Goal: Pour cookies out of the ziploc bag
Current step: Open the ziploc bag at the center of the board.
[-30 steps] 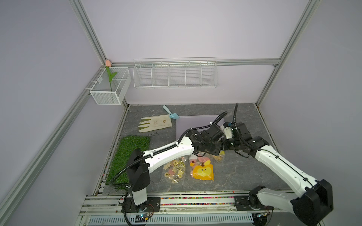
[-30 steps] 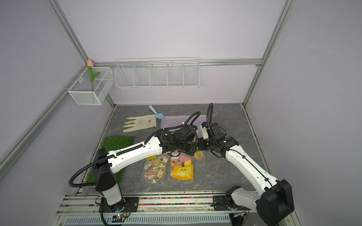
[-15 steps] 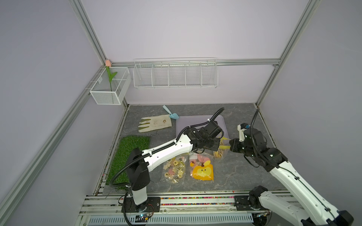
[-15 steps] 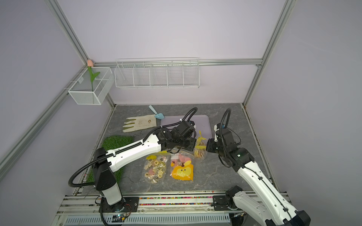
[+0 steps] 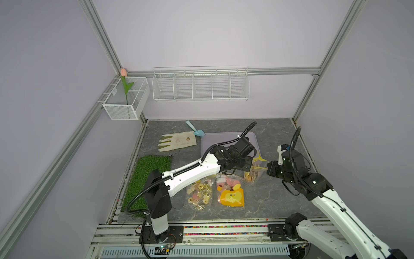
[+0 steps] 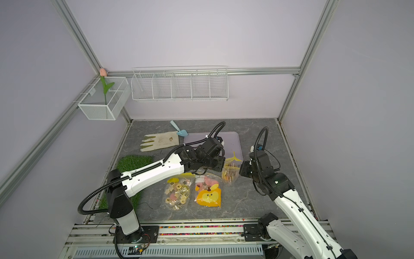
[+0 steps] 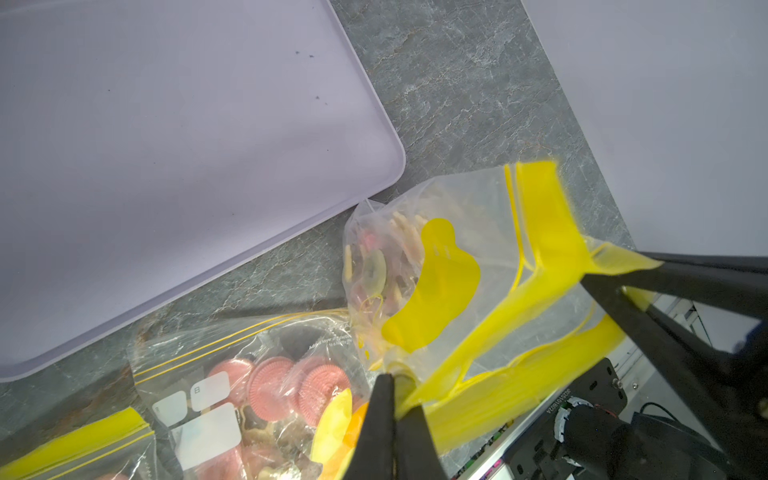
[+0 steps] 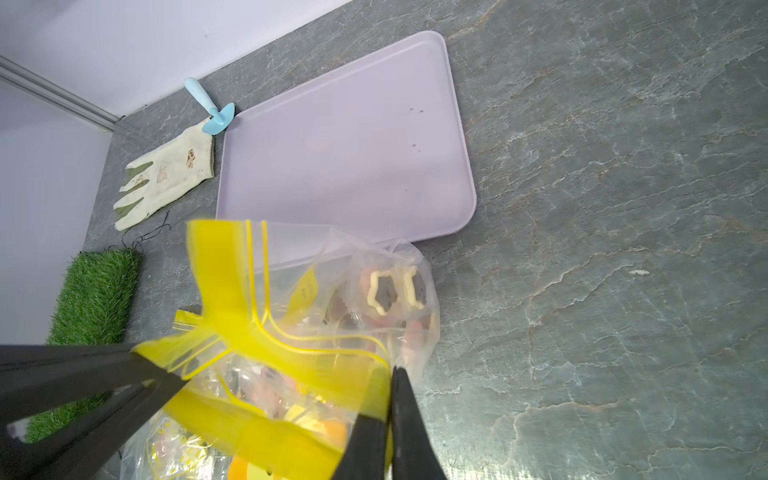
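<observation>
The clear ziploc bag with a yellow zip rim hangs between my two grippers, by the near right corner of the lilac tray. The cookies, pink, cream and dark brown, lie bunched in its bottom. My left gripper is shut on one yellow lip. On the opposite lip my right gripper is shut. The mouth is stretched open between them.
Two more filled bags lie near the front: one with small biscuits, one with a yellow-orange face piece. A glove, a blue scoop and a grass mat lie to the left. Wire baskets hang on the back wall.
My right arm has swung right, away from the left gripper, drawing its lip along so the bag's mouth has spread. The left gripper has shifted only a little.
</observation>
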